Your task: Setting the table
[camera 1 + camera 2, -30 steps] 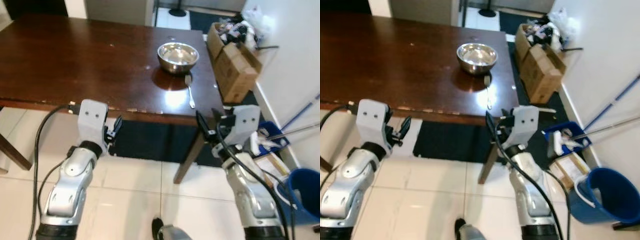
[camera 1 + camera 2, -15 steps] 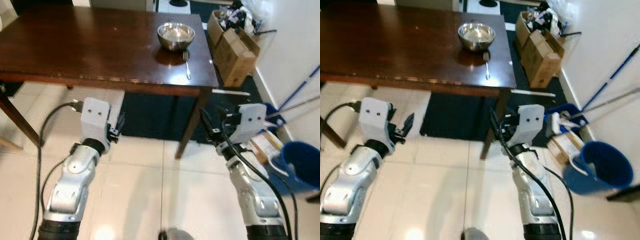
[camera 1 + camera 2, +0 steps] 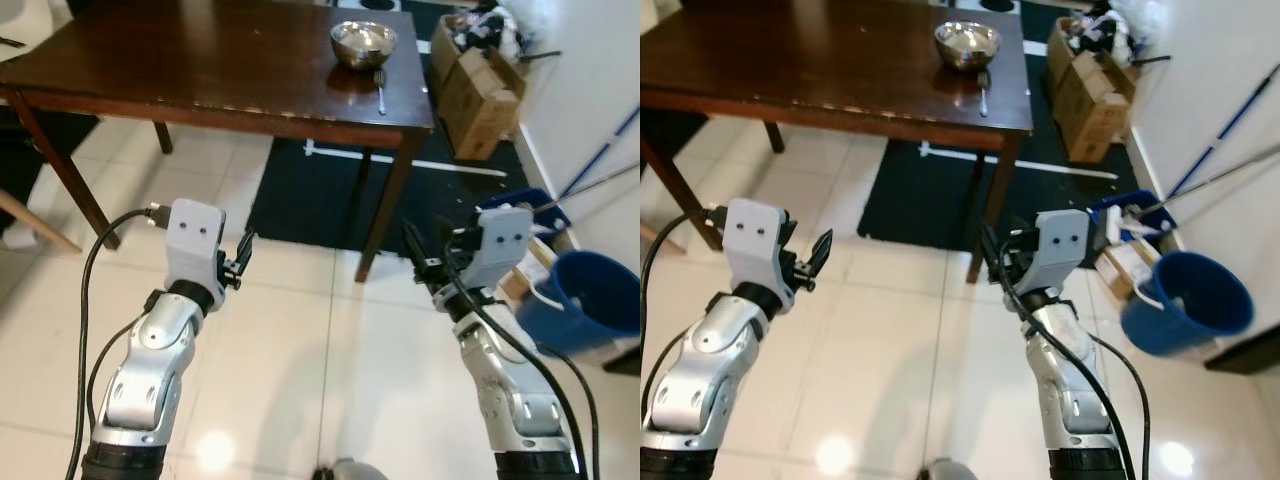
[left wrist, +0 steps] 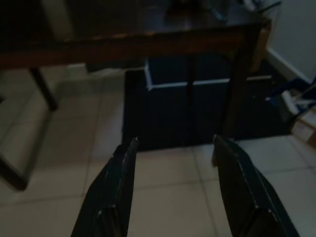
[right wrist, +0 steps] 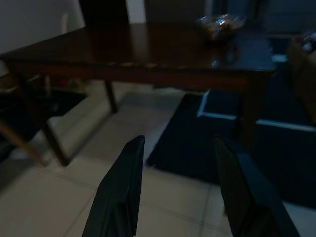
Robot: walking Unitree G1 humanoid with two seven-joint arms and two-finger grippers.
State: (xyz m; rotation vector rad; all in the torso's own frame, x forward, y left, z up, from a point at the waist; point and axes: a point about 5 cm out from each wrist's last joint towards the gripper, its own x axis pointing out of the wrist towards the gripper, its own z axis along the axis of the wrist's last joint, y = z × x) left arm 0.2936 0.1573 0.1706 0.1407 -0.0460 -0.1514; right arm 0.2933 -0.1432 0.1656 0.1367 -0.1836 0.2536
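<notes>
Both my arms are raised in front of me over pale floor tiles, and both hold nothing. My left gripper has its jaws spread apart with only tile between the fingers. My right gripper is the same, jaws apart and empty.

Well ahead of both sets of jaws stands the dark wooden worktop. Near its far right corner sits a shiny metal bowl. Just beside the bowl, on the side nearer my jaws, lies a fork, handle pointing toward me.

So one place looks laid: bowl and fork are down together. I judge the setting partly done at best, since the rest of the worktop carries nothing I can make out. With empty jaws, fetching more pieces would come next.

Off beyond my right jaws are cardboard boxes and a blue bucket.
</notes>
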